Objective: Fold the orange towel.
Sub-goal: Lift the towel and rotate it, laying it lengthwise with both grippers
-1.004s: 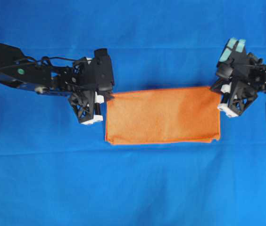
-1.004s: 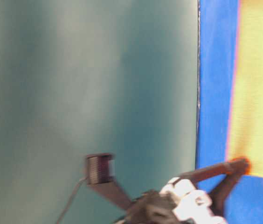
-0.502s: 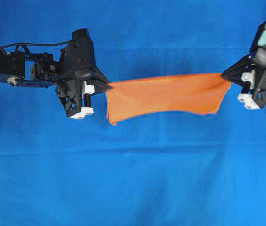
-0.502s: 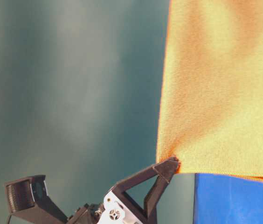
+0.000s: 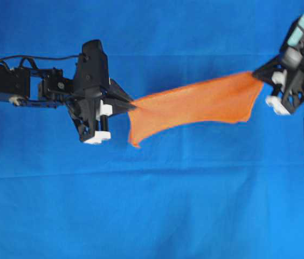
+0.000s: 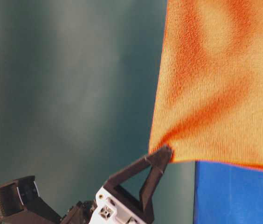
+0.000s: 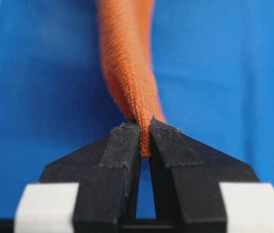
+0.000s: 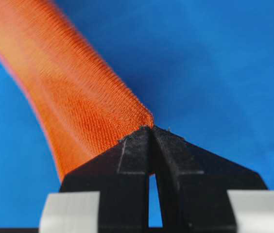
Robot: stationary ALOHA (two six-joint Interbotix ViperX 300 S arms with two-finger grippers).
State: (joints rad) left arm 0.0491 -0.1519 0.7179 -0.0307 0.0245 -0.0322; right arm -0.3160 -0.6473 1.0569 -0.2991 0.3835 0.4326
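Overhead view gives you the fuzzy orange microfibre towel slung as a band across the upper middle of the frame, above the blue cloth-covered bench. Your left gripper pinches the towel's lower-left end, its jaws clamped tight on the fabric, as the left wrist view confirms. Your right gripper at the upper right grips the other end, jaws closed on a bunched corner. The towel slopes upward to the right and sags along its lower edge; it appears doubled over, though blur leaves that uncertain.
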